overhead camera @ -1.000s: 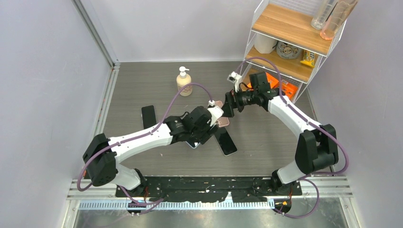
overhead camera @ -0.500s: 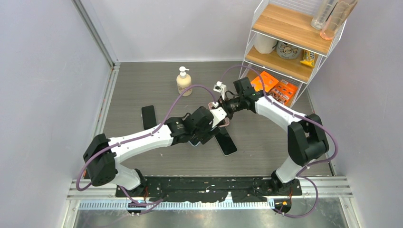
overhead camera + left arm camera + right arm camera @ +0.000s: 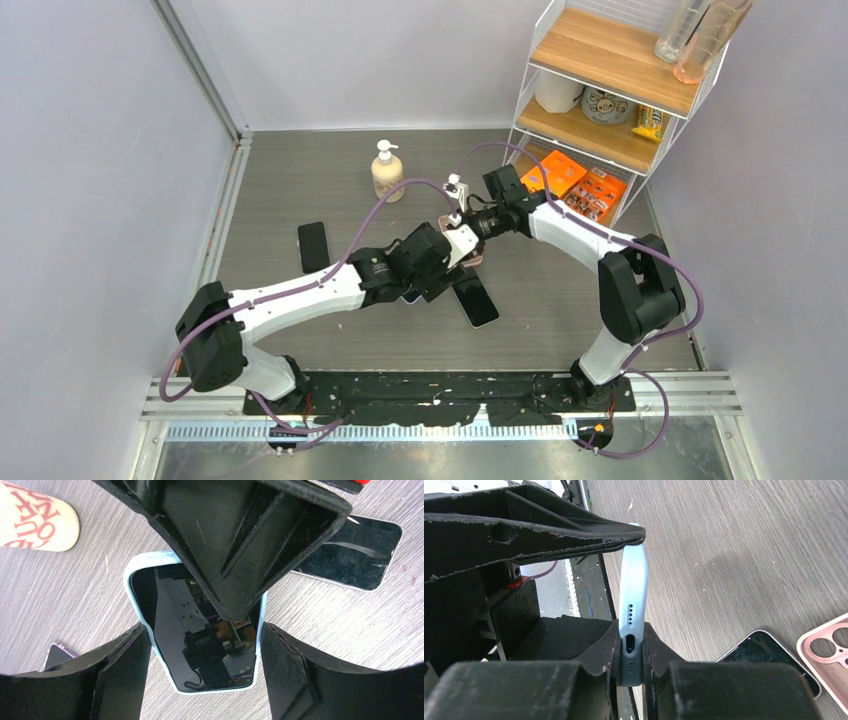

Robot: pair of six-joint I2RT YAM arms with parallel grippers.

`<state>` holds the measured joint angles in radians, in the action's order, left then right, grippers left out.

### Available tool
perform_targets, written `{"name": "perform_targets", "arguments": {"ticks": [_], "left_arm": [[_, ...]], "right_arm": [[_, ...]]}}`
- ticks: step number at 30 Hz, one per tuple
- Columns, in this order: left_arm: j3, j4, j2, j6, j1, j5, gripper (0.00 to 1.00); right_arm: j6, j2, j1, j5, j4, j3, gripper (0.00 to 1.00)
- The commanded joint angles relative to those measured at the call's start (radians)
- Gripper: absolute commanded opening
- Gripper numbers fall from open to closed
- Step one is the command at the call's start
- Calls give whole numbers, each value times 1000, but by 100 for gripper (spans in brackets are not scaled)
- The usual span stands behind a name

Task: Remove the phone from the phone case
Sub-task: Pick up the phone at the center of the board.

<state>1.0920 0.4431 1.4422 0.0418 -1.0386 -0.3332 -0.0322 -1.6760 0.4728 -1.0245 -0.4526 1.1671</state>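
Observation:
The phone (image 3: 200, 630) faces up with a dark screen inside a light blue phone case (image 3: 135, 565), lifted off the table. My left gripper (image 3: 205, 675) is shut across the case's two long sides. My right gripper (image 3: 631, 650) is shut on the end of the case (image 3: 633, 590) that has the charging port, one pad on each face. In the left wrist view a right finger (image 3: 235, 540) covers the far half of the screen. From the top view both grippers (image 3: 458, 243) meet at mid-table and hide the phone.
A bare black phone (image 3: 477, 297) lies just right of the grippers, with a pink empty case (image 3: 829, 650) beside it. Another dark phone (image 3: 313, 244) lies to the left. A soap bottle (image 3: 387, 172) stands behind. A wire shelf (image 3: 610, 90) fills the back right corner.
My right arm swung left to the phone held by the left gripper, and its jaws went from wide open to shut on the case's end. The left arm barely moved.

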Motion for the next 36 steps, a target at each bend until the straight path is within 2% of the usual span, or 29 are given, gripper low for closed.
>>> {"name": "perform_targets", "arguments": {"ticks": [1,6,8,9,13,15,17,22,27,36], "left_arm": [[23,-85,-59,33,-1,-27,0],[22,-76,-79,75,-1,-18,0],[27,-65,-88,89,-1,-1,7],[31,-59,-92,96,-1,8,15],[43,-32,-116,123,0,49,66],[52,-20,-128,135,4,68,80],[66,7,-143,144,16,103,86],[95,69,-198,150,101,264,92],[139,122,-249,173,252,592,92],[239,199,-257,263,313,924,88]], "right_arm": [[-91,51,5,44,-3,29,5],[-136,143,2,169,-37,19,5],[-147,180,-1,201,-49,21,6],[-153,192,-2,222,-54,21,5],[-166,277,-12,280,-56,12,5],[-175,306,-19,304,-61,10,5],[-188,333,-28,320,-71,9,5],[-231,407,-45,359,-106,22,5],[-274,491,-48,377,-164,70,5],[-375,534,-48,201,-297,183,5]]}}
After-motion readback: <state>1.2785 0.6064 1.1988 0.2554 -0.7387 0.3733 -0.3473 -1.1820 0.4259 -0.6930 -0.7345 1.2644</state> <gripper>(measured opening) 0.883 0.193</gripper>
